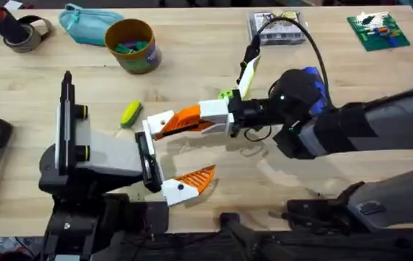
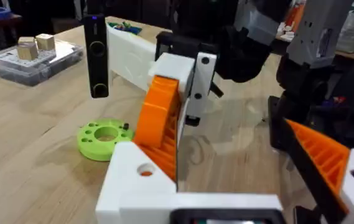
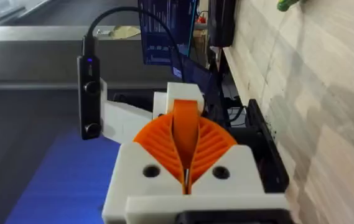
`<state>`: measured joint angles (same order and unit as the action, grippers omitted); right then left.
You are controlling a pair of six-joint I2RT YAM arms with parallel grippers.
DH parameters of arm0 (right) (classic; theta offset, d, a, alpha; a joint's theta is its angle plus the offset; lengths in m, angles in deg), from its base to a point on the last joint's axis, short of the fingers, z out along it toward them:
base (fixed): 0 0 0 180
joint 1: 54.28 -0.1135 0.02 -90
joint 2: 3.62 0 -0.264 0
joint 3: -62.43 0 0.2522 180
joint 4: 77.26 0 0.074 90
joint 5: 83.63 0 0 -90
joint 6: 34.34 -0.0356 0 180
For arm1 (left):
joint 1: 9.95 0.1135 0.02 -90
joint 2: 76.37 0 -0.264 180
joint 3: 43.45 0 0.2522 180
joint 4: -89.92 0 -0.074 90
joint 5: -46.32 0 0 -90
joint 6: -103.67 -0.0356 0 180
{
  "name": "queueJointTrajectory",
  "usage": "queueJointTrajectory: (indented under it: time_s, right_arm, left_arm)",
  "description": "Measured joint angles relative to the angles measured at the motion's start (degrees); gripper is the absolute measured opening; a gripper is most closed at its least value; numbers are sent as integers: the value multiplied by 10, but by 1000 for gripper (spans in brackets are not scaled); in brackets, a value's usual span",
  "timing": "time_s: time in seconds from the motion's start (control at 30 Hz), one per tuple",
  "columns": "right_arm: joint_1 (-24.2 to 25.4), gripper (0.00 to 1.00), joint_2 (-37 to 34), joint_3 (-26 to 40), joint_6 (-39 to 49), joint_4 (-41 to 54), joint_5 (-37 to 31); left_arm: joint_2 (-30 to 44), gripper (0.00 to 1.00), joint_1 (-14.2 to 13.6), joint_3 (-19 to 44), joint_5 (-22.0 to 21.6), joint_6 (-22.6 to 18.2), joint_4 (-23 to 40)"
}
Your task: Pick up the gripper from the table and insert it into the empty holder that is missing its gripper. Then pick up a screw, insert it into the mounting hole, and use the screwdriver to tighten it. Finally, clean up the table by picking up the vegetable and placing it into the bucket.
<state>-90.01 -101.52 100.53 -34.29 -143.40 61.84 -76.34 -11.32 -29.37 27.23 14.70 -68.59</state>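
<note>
Pale wood worktop runs under both arms, with clutter along its far edge. By the look of things the job is at its first step: the right hand [image 1: 170, 125] is clamped on the orange gripper [image 3: 186, 117], which sits squeezed between its two ribbed pads, and is pressing it against the upper white holder [image 2: 133, 177]. Whether it is fully seated I cannot tell. The mounting hole [image 2: 145, 169] shows orange behind it and no screw head. The lower holder [image 1: 178, 191] already carries its orange piece. The left hand [image 2: 232, 124] stands wide, holding nothing. Left to do, as I judge it: the screw, the tightening, and the tidy-up, since the vegetable [image 1: 131, 113] lies on the worktop near the holder, well apart from the bucket [image 1: 131, 45].
</note>
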Motion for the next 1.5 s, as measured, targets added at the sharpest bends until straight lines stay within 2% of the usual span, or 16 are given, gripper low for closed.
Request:
queueJointTrajectory:
  time_s: [0.77, 0.83, 0.87, 1.03, 1.07, 1.5]
  right_arm:
    - [0, 24, 0, 0, 0, 0, -1]
    - [0, 94, 0, 0, -1, 1, -1]
    - [0, 175, 0, 0, 0, 2, -1]
    - [-2, 895, -4, 0, 1, 6, -4]
    - [-2, 972, -5, 0, 2, 6, -4]
    - [1, 993, -5, 0, 2, 6, -3]
  left_arm:
    - [0, 986, 0, 0, 0, 0, 0]
    - [0, 986, 0, 0, 0, -1, 0]
    - [0, 986, 0, 0, 0, -1, 0]
    - [0, 986, -1, 0, 2, -5, 0]
    - [0, 986, -1, 0, 2, -6, 0]
    - [0, 986, -1, 0, 2, -6, 0]
